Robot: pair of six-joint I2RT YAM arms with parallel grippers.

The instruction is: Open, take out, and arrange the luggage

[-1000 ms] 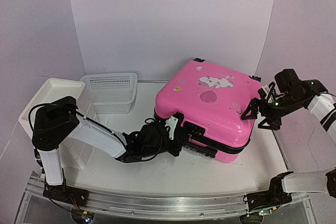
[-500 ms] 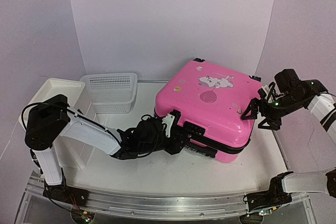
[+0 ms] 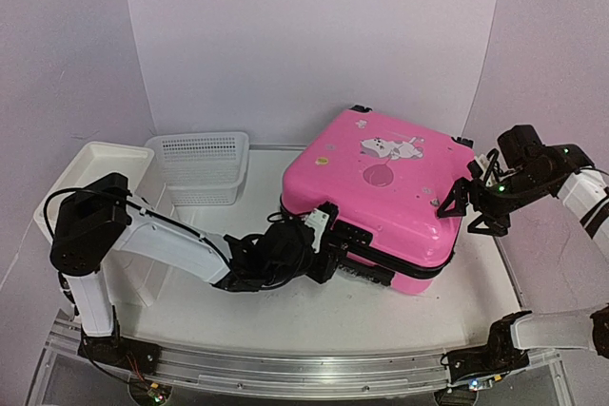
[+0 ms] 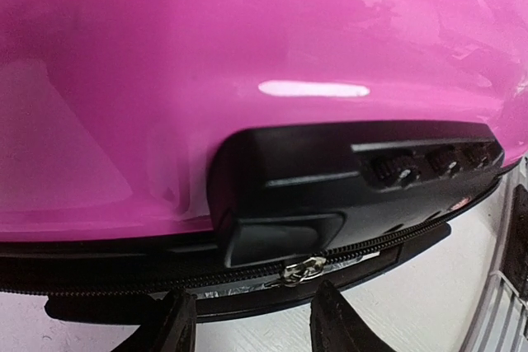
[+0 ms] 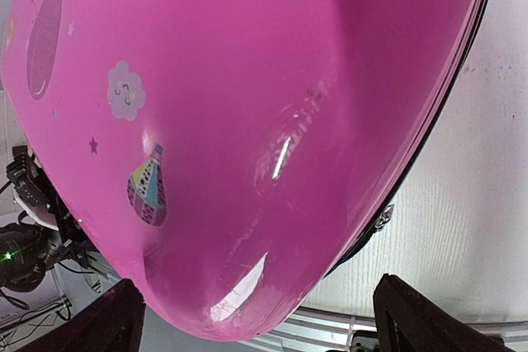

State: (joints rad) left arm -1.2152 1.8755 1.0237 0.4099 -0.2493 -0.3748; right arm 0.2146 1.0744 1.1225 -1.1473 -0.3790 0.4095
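On the white table (image 3: 285, 306), right of centre, the luggage (image 3: 381, 187) lies flat and closed, its glossy pink shell facing up and its black zipper line running round the near side. A white mesh basket (image 3: 200, 166) and a white bin (image 3: 95, 164) stand well apart from it on the left.

The step in hand looks like the very first one: getting the case open. The left gripper (image 3: 322, 235) is low at the near-left front of the case, aimed at the black lock (image 4: 355, 179). Its fingers (image 4: 177, 319) stand apart with nothing between them. The left wrist view shows a small metal zipper pull (image 4: 301, 268) tucked under the lock housing, just above the gap between the fingertips and not yet caught.

The right gripper (image 3: 468, 211) sits at the right edge of the case with its jaws spread wide, straddling the rounded corner. Whether the pads actually touch the shell cannot be told; the arm seems placed to steady the case.

The next move probably calls for the left fingers to advance a little and rise, so the pull lands squarely between the tips, then pinch and draw it along the zipper track. The pull is small and shiny and sits close against the housing, so a shallow or off-centre pinch could slip. The right arm would do well to brace the shell, since a sideways tug may slide the case across the smooth table.
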